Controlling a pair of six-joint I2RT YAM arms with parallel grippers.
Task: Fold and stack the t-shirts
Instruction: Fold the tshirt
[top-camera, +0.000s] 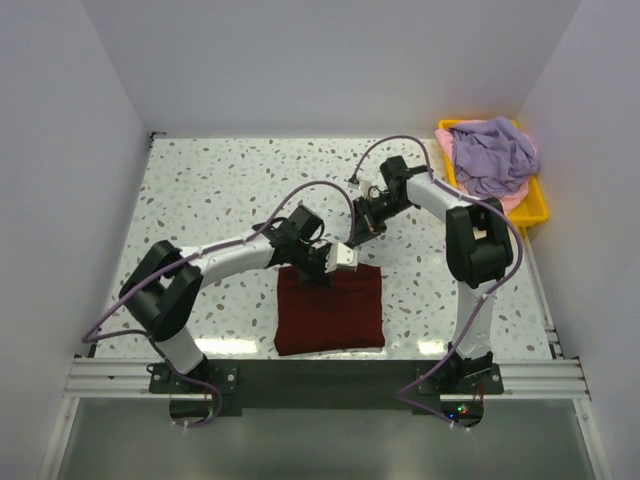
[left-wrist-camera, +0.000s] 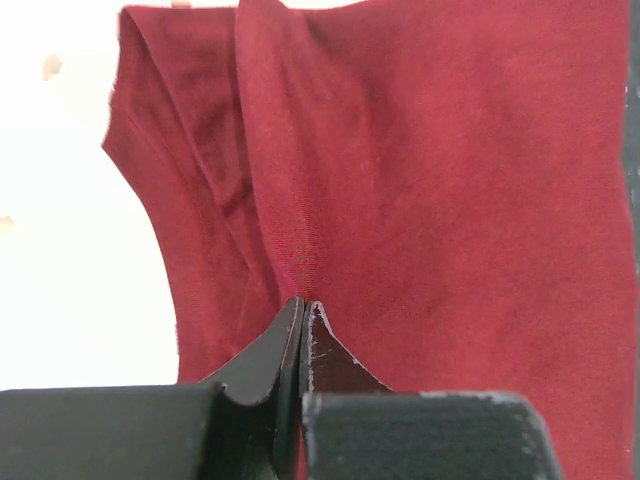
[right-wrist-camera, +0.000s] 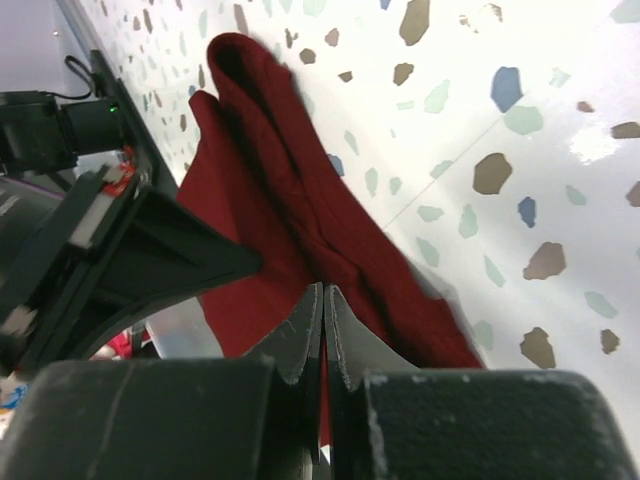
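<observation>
Pink shirt (top-camera: 513, 203) is mostly buried under the lavender shirt (top-camera: 492, 155) (only a sliver shows), and the maroon shirt (left-wrist-camera: 450, 200) runs off the left wrist view's edges.

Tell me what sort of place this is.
Probably a lab test cell, not a home: plain white walls box in a speckled table, a metal rail runs along its near edge, and shirts wait in a yellow tray.

High rear overview; both wrist close-ups on maroon t-shirt (top-camera: 330, 312)
</observation>
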